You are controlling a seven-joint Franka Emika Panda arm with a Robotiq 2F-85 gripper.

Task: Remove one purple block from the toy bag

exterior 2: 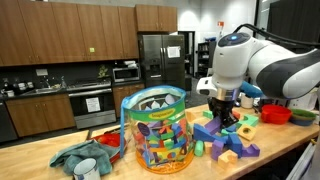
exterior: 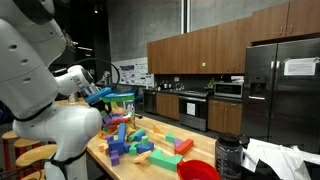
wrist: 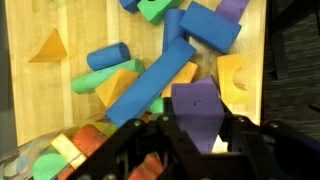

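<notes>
On the wooden countertop [exterior 2: 30, 160], the round clear plastic toy bag [exterior 2: 158, 135] with a teal-green rim stands upright, packed with colourful foam blocks. Just beside the bag, above a scatter of loose foam blocks [exterior 2: 228, 145], the gripper [wrist: 197, 128] hangs with its fingers closed against a purple foam block [wrist: 195, 100], outside the bag. A crumpled grey-green cloth [exterior 2: 85, 155] lies on the bag's opposite side, and a red bowl [exterior 2: 277, 115] sits beyond the loose blocks.

A red bowl [exterior: 198, 170] and crumpled teal cloth [exterior 2: 75, 153] lie on the wooden counter [exterior 2: 25, 166].
</notes>
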